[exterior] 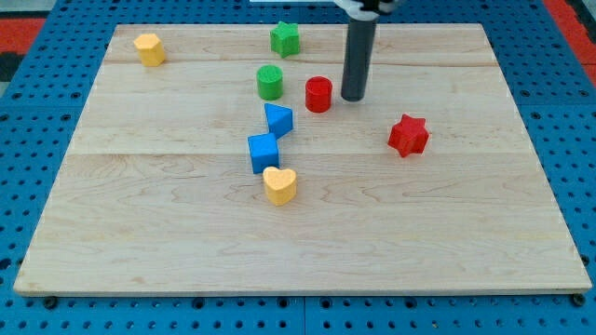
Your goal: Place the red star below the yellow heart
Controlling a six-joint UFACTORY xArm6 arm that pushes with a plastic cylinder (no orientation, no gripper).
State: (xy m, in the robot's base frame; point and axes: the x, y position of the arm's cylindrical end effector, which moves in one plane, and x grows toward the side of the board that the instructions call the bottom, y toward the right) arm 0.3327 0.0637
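The red star (408,135) lies on the wooden board at the view's right of centre. The yellow heart (279,185) lies near the board's middle, to the left of and lower than the star. My tip (353,97) rests on the board above and to the left of the red star, just right of the red cylinder (318,94). It touches no block that I can tell.
A blue cube (264,153) sits just above the yellow heart, with a blue triangle (278,120) above it. A green cylinder (270,82) and a green star (286,38) lie higher up. A yellow block (149,48) sits at the top left.
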